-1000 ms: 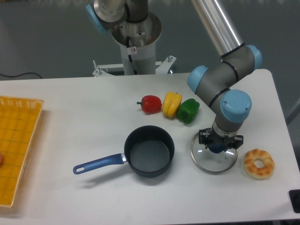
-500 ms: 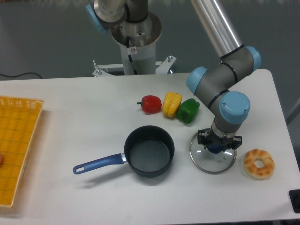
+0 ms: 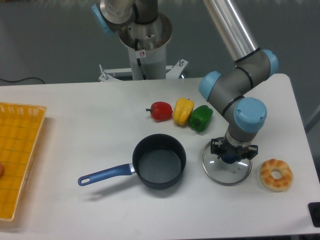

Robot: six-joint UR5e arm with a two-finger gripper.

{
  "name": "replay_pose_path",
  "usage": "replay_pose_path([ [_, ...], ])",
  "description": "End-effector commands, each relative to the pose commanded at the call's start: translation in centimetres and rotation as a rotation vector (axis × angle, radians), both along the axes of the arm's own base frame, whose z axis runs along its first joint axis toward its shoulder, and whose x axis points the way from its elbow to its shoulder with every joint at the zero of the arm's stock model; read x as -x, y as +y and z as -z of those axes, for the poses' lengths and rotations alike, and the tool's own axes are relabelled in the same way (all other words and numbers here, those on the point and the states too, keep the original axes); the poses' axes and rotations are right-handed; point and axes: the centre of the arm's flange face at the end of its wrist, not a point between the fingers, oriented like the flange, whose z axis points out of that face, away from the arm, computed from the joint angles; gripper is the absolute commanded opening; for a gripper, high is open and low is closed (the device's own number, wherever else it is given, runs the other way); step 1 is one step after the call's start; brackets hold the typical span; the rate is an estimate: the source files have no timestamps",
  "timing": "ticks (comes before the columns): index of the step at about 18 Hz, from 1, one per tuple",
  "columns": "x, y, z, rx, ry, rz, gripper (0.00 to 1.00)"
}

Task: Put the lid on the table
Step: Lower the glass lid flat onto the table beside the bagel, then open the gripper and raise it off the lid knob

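Glass with a thin metal rim, the lid [image 3: 227, 169] lies flat on the white table [image 3: 75, 130], toward the right side. Its dark blue knob sits in the middle, and my gripper [image 3: 230, 156] is right on top of that knob. I see the black fingers on both sides of the knob, but I cannot tell if they are squeezing it or have let go, because the arm's blue wrist blocks my view from above.

Just to the right of the lid is a doughnut [image 3: 276, 174], close but not touching. To the left sits the dark blue pot [image 3: 159, 161], open on top, with its blue handle pointing left and a little toward me. The pot and lid are near each other with a gap of bare table between them.

Behind the lid, further back on the table, three peppers stand in a row: red pepper [image 3: 160, 111], yellow pepper [image 3: 183, 111] and green pepper [image 3: 200, 117]. Far off at the left edge is a yellow tray [image 3: 17, 150].
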Motion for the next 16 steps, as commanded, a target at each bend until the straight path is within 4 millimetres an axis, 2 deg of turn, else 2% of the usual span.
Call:
replay_pose_path([
  [8,0.0,0.0,-0.4,-0.002,0.008,0.001,0.99],
  [14,-0.7,0.5,-2.5,-0.012,0.035,0.014,1.00],
  [16,-0.7,0.4,-3.8,-0.022,0.052,0.017,1.00],
])
